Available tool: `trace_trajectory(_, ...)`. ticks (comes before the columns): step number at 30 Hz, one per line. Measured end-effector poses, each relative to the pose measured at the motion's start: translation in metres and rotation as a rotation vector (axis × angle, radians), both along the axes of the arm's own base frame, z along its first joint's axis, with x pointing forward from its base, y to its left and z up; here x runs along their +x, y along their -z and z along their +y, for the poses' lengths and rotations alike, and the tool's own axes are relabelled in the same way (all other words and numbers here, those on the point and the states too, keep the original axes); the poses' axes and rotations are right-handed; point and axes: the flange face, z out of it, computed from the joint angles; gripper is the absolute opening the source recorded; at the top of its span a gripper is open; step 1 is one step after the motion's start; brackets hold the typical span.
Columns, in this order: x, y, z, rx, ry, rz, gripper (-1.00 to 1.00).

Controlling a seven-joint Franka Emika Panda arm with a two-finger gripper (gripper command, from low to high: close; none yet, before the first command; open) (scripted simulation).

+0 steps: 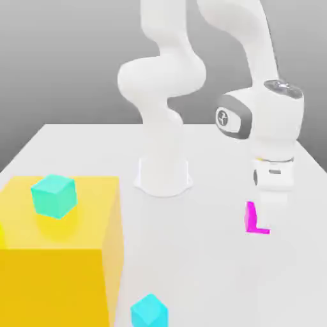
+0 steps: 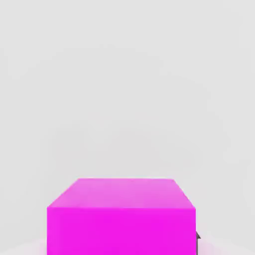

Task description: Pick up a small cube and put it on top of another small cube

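Off toward the exterior view's left, a teal cube [image 1: 54, 195] sits on a yellow block [image 1: 60, 255]; a misaligned drop there tips the pink cube [image 2: 121, 216], which the hand [image 1: 273, 199] clamps just beneath itself, low over the tabletop [image 1: 211, 268].

The exterior camera stood off my arm, raised above the white table [image 1: 211, 281] and looking down across it toward my base [image 1: 163, 175], far enough back to take in the big yellow block [image 1: 60, 249] on its left. The camera on my hand sat very close to the magenta cube [image 2: 119, 219]. Both views shared that cube [image 1: 254, 218] and the table [image 2: 127, 89] around it.
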Motion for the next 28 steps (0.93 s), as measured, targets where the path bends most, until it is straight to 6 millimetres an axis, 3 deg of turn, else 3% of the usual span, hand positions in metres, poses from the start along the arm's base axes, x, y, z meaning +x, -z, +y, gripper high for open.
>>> trace_trajectory(10,0.095,-0.016,-0.093,0.004,-0.05,0.006,-1.0)
trace_trajectory(19,0.154,-0.035,-0.201,0.016,-0.117,-0.004,-1.0)
trace_trajectory(21,0.159,-0.024,-0.212,0.017,-0.124,-0.008,-1.0)
trace_trajectory(24,0.16,0.013,-0.215,0.017,-0.127,-0.009,-1.0)
trace_trajectory(25,0.16,0.022,-0.216,0.017,-0.126,-0.008,1.0)
trace_trajectory(28,0.16,0.022,-0.216,0.017,-0.126,-0.008,1.0)
